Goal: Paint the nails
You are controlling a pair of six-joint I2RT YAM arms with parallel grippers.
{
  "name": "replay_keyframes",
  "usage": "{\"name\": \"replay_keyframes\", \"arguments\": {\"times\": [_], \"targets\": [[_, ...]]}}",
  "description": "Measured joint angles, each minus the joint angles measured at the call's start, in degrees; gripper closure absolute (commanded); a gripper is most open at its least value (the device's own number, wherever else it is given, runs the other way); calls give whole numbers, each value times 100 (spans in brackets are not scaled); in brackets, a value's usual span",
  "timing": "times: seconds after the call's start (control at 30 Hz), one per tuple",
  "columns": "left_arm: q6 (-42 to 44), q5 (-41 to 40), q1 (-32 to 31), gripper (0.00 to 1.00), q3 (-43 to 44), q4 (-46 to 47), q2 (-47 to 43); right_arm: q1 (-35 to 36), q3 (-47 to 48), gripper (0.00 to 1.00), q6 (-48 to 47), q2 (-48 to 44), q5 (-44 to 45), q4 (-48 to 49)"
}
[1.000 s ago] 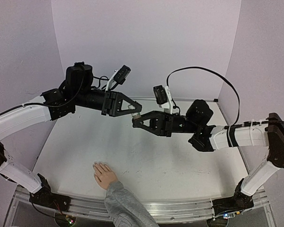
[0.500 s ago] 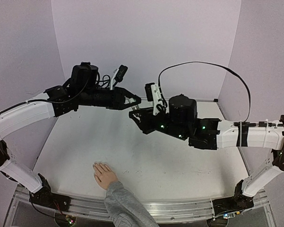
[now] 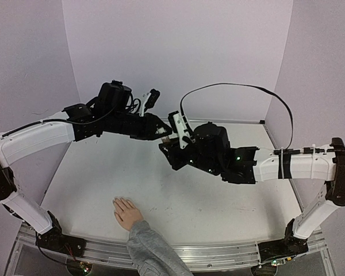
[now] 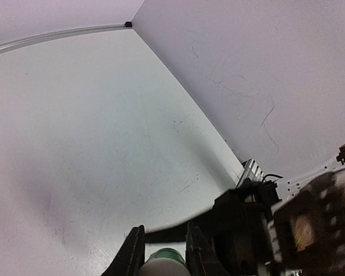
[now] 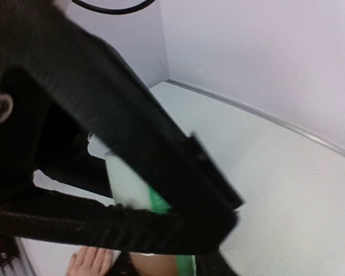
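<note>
Nails (image 3: 118,201): on the flesh-coloured hand (image 3: 128,214), well apart from both claws, too small to make out one by one.

Left claw (image 3: 164,131): raised in mid-air over the table's (image 3: 218,201) middle, pointing toward 3 o'clock. Wrist view shows both fingers clamped on a whitish cylindrical bottle (image 4: 164,265) with a green top.

Right claw (image 3: 164,147): just beside the left one, at its 6 o'clock, tip pointing toward 9 o'clock. Jaws closed. Its wrist view shows the whitish-and-green bottle right against the black fingers; whether this claw grips part of it, cannot tell.

Outward: the hand lies flat on the table at about 7 o'clock from the claws, near the front edge, fingers aimed toward 11 o'clock. Grey knit sleeve (image 3: 149,247) runs off from the wrist toward 5 o'clock, over the table's edge.

A black cable (image 3: 236,86) loops above the right arm. Pale lilac walls (image 3: 178,52) stand behind and to both sides.
</note>
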Motion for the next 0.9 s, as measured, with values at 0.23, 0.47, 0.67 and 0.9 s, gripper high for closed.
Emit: {"name": "replay_keyframes", "arguments": {"times": [0.23,0.47,0.67,0.9], "targets": [[168,120,68,100,-94,-70,-186,-1137,-450,20,164,-424,-2894,352],[293,802,68,100,-275,33,-374,-1515,-787,42,675,-479,-4778,1075],[332,1276,68,100,-275,125,-374,-1639,-798,53,1117,-472,-5794,1613],[417,1497,68,100,-275,133,-374,-1648,-704,52,1344,-267,-6367,1845]]}}
